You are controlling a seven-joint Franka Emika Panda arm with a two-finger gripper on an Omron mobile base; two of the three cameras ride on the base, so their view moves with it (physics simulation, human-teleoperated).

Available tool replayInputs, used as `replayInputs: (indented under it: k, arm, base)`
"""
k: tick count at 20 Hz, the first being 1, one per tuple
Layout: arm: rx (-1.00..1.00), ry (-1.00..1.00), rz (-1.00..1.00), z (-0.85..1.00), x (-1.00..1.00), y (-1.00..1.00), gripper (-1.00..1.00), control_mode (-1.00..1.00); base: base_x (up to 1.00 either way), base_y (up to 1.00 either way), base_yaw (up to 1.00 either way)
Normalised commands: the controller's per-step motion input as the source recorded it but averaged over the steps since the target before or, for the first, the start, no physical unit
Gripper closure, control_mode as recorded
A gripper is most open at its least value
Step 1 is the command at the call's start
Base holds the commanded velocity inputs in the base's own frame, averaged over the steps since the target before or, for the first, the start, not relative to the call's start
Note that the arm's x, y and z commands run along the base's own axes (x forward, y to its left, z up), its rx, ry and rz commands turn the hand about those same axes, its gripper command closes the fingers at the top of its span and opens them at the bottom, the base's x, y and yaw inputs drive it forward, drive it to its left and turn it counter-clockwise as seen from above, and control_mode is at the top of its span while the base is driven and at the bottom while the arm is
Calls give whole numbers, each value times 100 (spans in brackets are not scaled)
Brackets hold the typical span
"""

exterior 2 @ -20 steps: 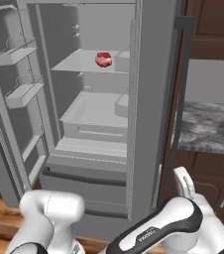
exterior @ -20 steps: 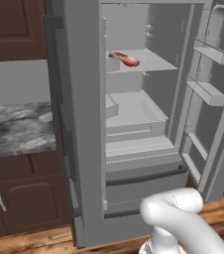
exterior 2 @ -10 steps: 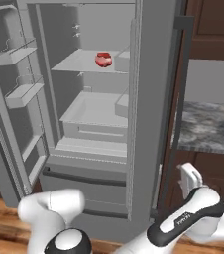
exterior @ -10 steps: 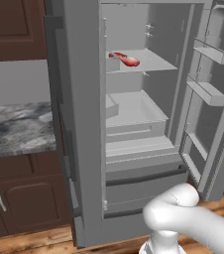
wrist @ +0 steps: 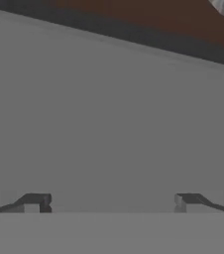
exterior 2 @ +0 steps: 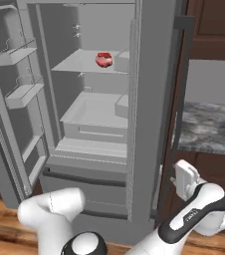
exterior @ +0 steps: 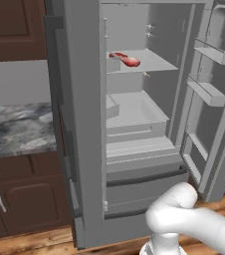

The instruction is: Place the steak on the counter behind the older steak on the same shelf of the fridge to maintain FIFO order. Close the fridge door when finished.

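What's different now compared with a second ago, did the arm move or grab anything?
Only the arm moved. In the right base view its forearm and the end effector swung further right and slightly higher, toward the cabinets under the counter; the elbow in the left base view shifted right too. Nothing was taken hold of or let go: the jaws remain wide open and empty. The older steak stayed on the shelf, and the fridge door stayed open.

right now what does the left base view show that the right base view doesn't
Left base view alone: the marbled counter to the left of the fridge, and the open door's bins on the right. Right base view alone: the arm's hand with the open pincer low by the cabinets, and the counter to the right. Both share the open fridge with the older steak on its top shelf.
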Motion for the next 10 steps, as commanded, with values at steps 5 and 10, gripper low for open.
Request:
replayInputs:
  k: [5,10]
  arm:
    - [0,0,0,0,0,100,-100,-100]
    - [0,1,0,0,6,100,-100,-100]
  base:
    - [0,0,0]
    - [0,0,0]
